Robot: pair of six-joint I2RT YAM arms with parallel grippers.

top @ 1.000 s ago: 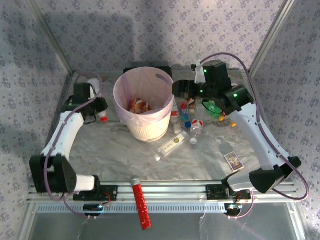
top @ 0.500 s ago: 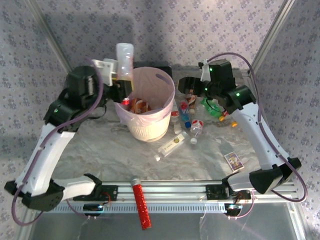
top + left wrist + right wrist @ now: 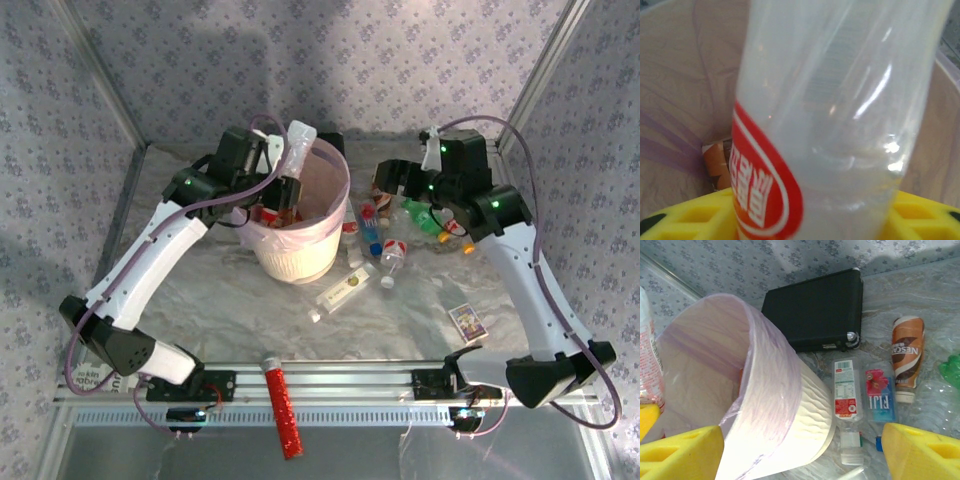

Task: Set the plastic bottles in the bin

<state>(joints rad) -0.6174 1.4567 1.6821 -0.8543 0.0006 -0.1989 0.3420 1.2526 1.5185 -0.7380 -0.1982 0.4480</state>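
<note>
We see our left gripper opening to release a clear bottle above the bin, while our right gripper hangs open over loose bottles.

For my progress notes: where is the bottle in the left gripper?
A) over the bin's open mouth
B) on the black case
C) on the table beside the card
A: the left gripper is opening to release the clear bottle, and the inside of the bin shows behind it.
</note>
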